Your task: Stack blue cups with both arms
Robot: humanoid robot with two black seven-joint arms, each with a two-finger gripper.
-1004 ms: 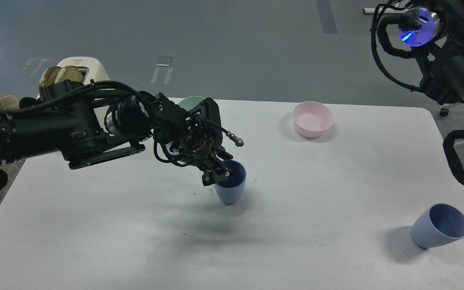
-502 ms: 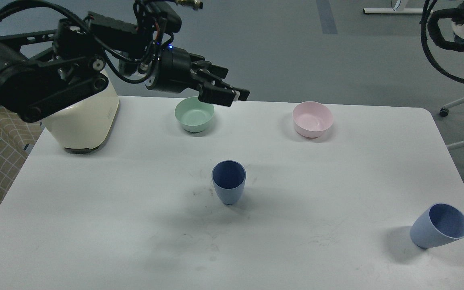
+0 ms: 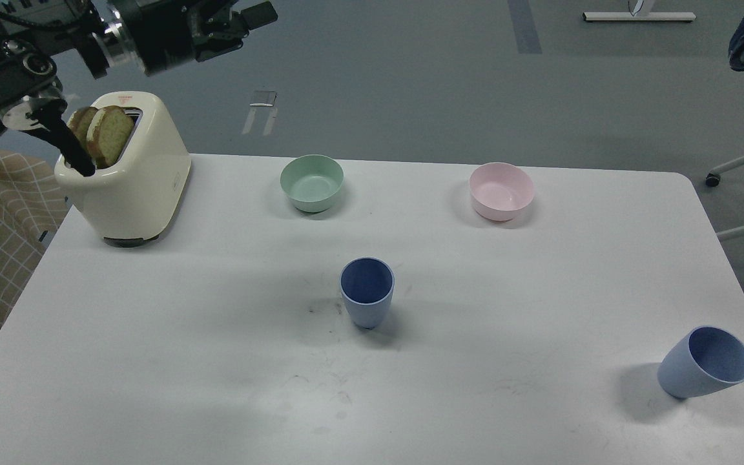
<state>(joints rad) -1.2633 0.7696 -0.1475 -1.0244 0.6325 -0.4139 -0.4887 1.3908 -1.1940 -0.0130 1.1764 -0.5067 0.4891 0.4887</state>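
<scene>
Upright blue cup (image 3: 367,292) near middle of white table (image 3: 152,349): long axis vertical, mouth up, dark blue inside visible, rounded base on the surface, free of any contact. Faint dark scuffs on the surface just left of it. Second blue cup (image 3: 704,361) near right front corner of table, well apart from the first: upright, long axis vertical, mouth up, base resting on the surface, shadow cast to its left. Not stacked; one cup apart from the other.

Behind the first cup, toward far edge: green bowl (image 3: 312,183) to the left, pink bowl (image 3: 501,190) to the right, both upright, mouths up, apart from each other and from both cups. At far left corner, cream toaster (image 3: 128,181) with two bread slices (image 3: 102,132) standing in its slots.

Left arm (image 3: 17,58) raised at top left, above and behind the toaster, clear of table and cups. Left pincer (image 3: 252,13) at its far end, dark and seen small against the floor; fingers not separable, so open or closed: cannot tell. Nothing seen held in it. Right pincer outside the view; only a dark bluish shape at top right edge, identity unclear.
</scene>
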